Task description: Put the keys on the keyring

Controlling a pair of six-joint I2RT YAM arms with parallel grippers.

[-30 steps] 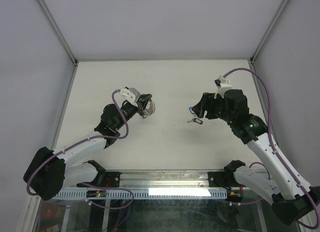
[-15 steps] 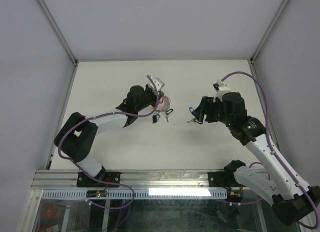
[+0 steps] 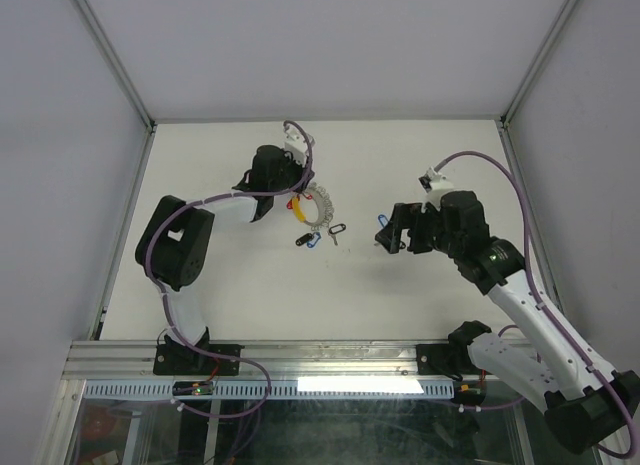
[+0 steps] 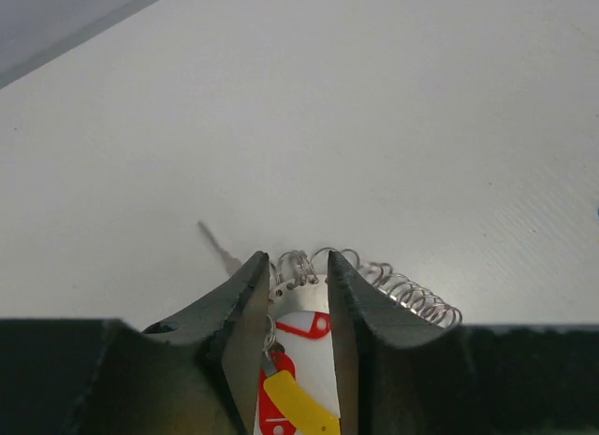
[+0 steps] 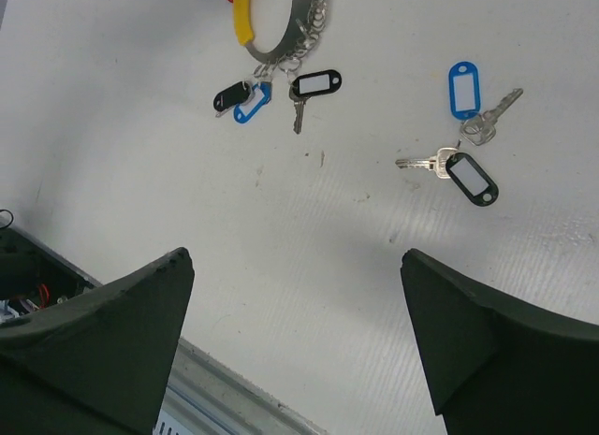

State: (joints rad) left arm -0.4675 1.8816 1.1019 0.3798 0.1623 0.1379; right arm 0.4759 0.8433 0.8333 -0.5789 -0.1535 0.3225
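Note:
The keyring (image 3: 320, 207), a silvery hoop with a yellow section (image 3: 300, 211), lies on the table at centre. Keys with black and blue tags (image 3: 306, 239) and a black-tagged key (image 3: 337, 228) hang off its near side. My left gripper (image 3: 296, 192) is over the hoop. In the left wrist view its jaws (image 4: 298, 259) stand slightly apart, with the ring's band (image 4: 301, 287), a red tag (image 4: 281, 384) and the yellow section (image 4: 301, 407) showing between them. My right gripper (image 5: 295, 257) is wide open and holds nothing. Two loose keys, blue-tagged (image 5: 462, 89) and black-tagged (image 5: 471, 178), lie beyond it.
The white table (image 3: 220, 275) has raised frame rails on the left (image 3: 125, 225) and right (image 3: 520, 185). The aluminium front rail (image 3: 330, 357) runs along the near edge. Grey walls close in the back and sides.
The left arm has moved down and farther out with the keyring. The hoop now rests on the table and the left jaws have parted. The right jaws have opened wider.

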